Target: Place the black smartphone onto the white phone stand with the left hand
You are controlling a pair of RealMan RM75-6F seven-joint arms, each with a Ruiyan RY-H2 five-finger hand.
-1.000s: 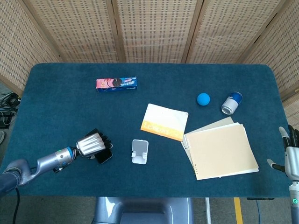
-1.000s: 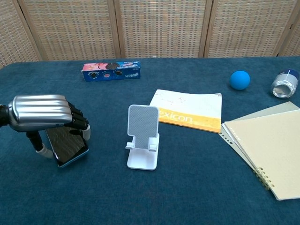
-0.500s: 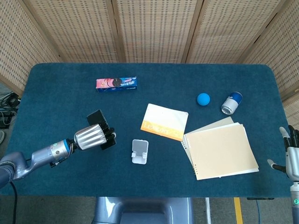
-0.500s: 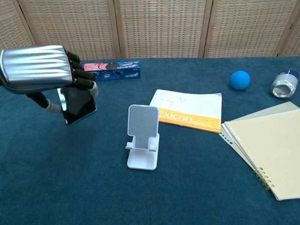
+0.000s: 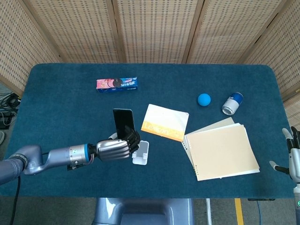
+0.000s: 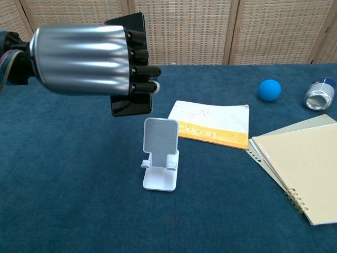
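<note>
My left hand [image 5: 114, 149] [image 6: 84, 59] grips the black smartphone [image 5: 123, 123] [image 6: 130, 105] and holds it upright in the air. The phone hangs just above and a little left of the white phone stand [image 5: 141, 153] [image 6: 159, 153], which stands with nothing on it near the table's front middle. In the chest view the hand fills the upper left and hides most of the phone. My right hand [image 5: 293, 155] shows only at the head view's far right edge, off the table, fingers spread and holding nothing.
A cookie box [image 5: 117, 84] lies at the back left. An orange-and-white booklet [image 5: 164, 122] [image 6: 214, 123] sits right of the stand, with a spiral notebook [image 5: 221, 151] [image 6: 301, 165] further right. A blue ball [image 5: 204, 99] [image 6: 269, 89] and a tipped can [image 5: 232, 103] [image 6: 319, 94] lie at back right.
My left hand has lifted the phone off the table and carried it right, from the left front to just above the stand. The right hand has stayed still.
</note>
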